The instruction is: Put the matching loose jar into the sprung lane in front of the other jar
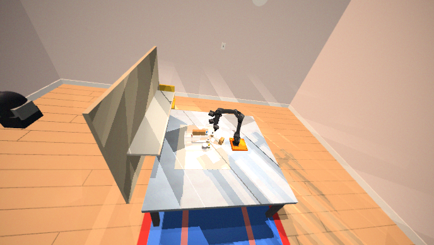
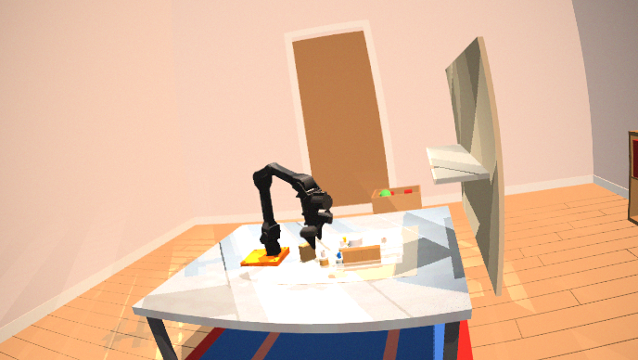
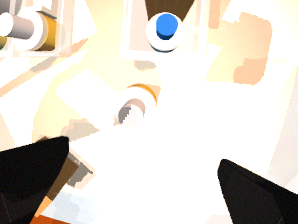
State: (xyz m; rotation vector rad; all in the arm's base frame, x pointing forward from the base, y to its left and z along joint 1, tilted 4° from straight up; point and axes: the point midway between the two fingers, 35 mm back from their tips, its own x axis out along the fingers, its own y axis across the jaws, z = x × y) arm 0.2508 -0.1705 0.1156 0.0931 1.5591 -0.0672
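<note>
My gripper is open and empty. It hangs above the table near the front end of the clear lane unit. A jar with a blue lid stands at the front of the lane, before the brown pusher block. A jar with an orange band stands loose on the mat, just ahead of my fingers in the wrist view. Another orange-banded jar shows at the left of the wrist view. I cannot tell which loose jar matches the one in the lane.
A small brown box stands between the jars and the arm's orange base. More small jars stand behind the lane. A tall panel with a shelf borders the table.
</note>
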